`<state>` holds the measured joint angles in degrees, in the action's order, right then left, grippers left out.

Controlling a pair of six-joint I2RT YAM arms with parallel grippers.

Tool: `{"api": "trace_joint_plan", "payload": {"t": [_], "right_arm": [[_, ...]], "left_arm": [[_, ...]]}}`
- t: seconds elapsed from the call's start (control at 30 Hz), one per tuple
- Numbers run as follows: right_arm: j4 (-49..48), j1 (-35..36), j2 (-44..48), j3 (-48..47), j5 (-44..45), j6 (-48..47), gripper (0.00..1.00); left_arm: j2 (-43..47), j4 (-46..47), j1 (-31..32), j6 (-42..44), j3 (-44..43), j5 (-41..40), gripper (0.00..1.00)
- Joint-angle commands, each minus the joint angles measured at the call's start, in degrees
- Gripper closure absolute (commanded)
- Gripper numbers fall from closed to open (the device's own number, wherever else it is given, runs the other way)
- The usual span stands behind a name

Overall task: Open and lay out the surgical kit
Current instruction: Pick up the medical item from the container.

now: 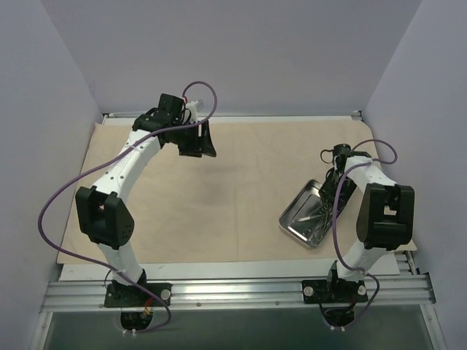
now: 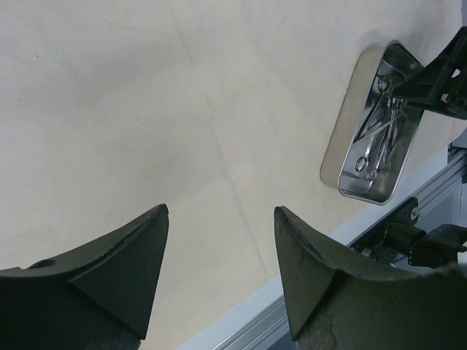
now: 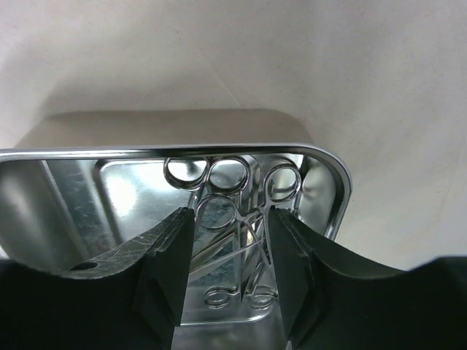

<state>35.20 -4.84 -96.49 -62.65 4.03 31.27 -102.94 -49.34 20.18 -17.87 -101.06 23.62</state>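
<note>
The beige cloth wrap (image 1: pixel 219 189) lies spread flat over most of the table. The steel tray (image 1: pixel 298 211) sits on it at the right, holding several scissor-like instruments (image 1: pixel 319 217). My right gripper (image 1: pixel 333 189) is over the tray's far end. In the right wrist view it (image 3: pixel 230 219) is open, its fingers on either side of the instruments' ring handles (image 3: pixel 219 175) inside the tray (image 3: pixel 73 197), not closed on them. My left gripper (image 1: pixel 198 140) hangs above the back of the cloth, open and empty (image 2: pixel 221 219). Its view shows the cloth (image 2: pixel 146 109) and the tray (image 2: pixel 350 109).
An aluminium rail (image 1: pixel 233 292) runs along the near edge in front of a strip of white tabletop (image 1: pixel 219 270). Grey walls close in the left, back and right. Purple cables (image 1: pixel 66 189) loop off both arms.
</note>
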Motion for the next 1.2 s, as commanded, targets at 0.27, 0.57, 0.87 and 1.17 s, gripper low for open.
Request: {"api": "trace_joint_plan", "payload": {"t": [0.27, 0.57, 0.87, 1.17], "right_arm": [[1.01, -0.08, 0.95, 2.18, 1.24, -2.61, 0.69], [-1.62, -0.08, 0.34, 5.26, 1.68, -4.02, 0.76], [-5.41, -0.08, -2.12, 6.49, 2.12, -6.39, 0.88], [1.97, 0.8, 3.31, -2.19, 2.21, -7.62, 1.0]], "left_arm": [[0.19, 0.65, -1.38, -0.76, -0.55, 2.57, 0.32], [0.02, 0.48, -1.38, -1.12, -1.07, 2.4, 0.32], [0.72, -0.14, -1.46, -1.38, -0.72, 1.35, 0.32], [1.07, 1.52, -1.46, -4.62, 1.38, 1.69, 0.32]]}}
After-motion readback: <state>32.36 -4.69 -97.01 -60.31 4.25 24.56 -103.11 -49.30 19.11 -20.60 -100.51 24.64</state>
